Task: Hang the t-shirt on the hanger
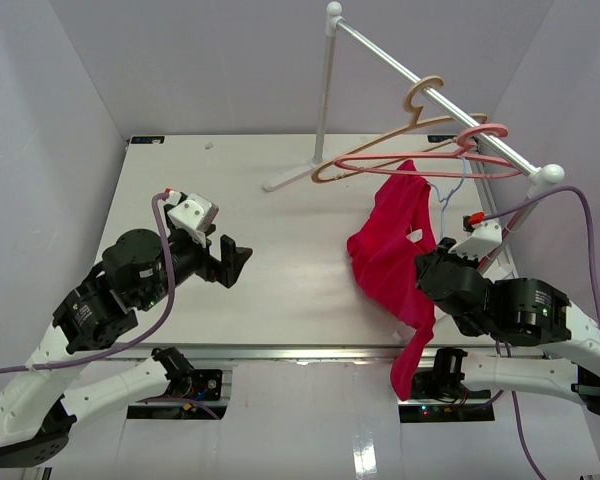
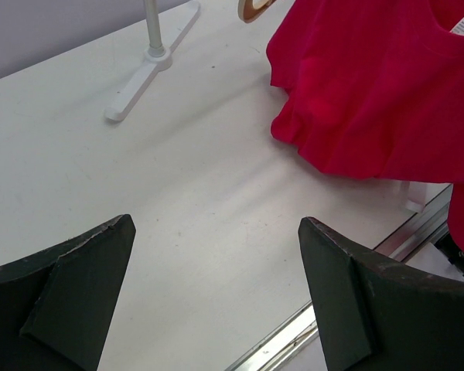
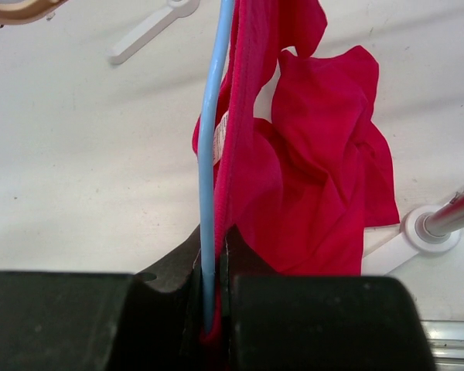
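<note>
Lettering on the neck label [image 3: 221, 133] of the t-shirt [image 3: 317, 178], draped just ahead of the right pincer [image 3: 214, 255] clamped on the hanger [image 3: 210, 154], is unreadable, while the left pincer [image 2: 215, 232] gapes empty.

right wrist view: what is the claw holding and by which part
The right claw is shut on the light-blue hanger, gripping a straight stretch of its thin wire. A bit of the red t-shirt looks pinched in alongside it.

tan hanger [image 1: 412, 98] and pink hanger [image 1: 400, 157] on white rail [image 1: 380, 52]
</note>
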`<state>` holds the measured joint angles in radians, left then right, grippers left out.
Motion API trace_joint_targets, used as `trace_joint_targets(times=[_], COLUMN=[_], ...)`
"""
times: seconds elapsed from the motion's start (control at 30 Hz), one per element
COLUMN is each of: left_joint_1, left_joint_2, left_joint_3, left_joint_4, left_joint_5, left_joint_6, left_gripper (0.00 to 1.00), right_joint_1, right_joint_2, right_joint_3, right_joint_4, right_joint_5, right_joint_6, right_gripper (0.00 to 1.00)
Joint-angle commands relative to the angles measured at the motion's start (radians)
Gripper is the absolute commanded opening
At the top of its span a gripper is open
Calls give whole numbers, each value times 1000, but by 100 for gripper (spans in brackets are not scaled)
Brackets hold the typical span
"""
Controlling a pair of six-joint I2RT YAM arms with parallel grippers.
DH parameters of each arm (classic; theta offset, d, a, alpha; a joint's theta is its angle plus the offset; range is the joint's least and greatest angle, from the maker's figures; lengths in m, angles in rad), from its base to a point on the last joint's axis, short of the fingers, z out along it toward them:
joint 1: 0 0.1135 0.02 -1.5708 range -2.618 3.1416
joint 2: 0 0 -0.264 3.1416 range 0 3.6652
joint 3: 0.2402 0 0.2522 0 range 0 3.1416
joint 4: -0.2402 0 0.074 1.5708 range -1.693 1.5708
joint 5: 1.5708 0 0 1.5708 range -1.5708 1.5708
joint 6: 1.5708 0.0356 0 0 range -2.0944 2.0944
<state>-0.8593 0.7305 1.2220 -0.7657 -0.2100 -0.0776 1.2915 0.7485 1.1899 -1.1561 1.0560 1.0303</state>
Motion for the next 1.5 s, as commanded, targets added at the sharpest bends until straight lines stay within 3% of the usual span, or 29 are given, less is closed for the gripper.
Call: trace_joint_targets(times=[0.0, 0.23, 0.47, 0.7, 0.93, 1.03, 1.1, 1.23, 1.47], left_joint_1=[2, 2, 1, 2, 1, 2, 2, 2, 2], left_joint_2=[-2, -29, 5, 125, 216, 254, 251, 253, 406], left_joint_3=[49, 73, 77, 92, 90, 77, 62, 53, 169], left_joint_4=[-53, -46, 19, 170, 291, 290, 290, 337, 429], left_joint_5=[-34, 25, 115, 312, 603, 653, 595, 502, 384], left_joint_6=[0, 10, 17, -73, -118, -116, -99, -55, 152], left_gripper=[98, 98, 98, 90, 85, 83, 83, 84, 81], right_joint_1=[2, 2, 1, 2, 1, 2, 2, 2, 2], right_joint_2=[25, 58, -23, 17, 2, 46, 99, 190, 98], right_joint_3=[65, 30, -66, 12, -45, -6, 31, 118, -50], right_joint_4=[-82, -151, -152, -143, 161, 194, 188, 20, -8], right_joint_5=[56, -4, -26, -5, 67, 88, 96, 95, 15], right_joint_6=[142, 224, 316, 313, 292, 283, 252, 263, 210], right_gripper=[8, 8, 8, 8, 8, 8, 8, 8, 8])
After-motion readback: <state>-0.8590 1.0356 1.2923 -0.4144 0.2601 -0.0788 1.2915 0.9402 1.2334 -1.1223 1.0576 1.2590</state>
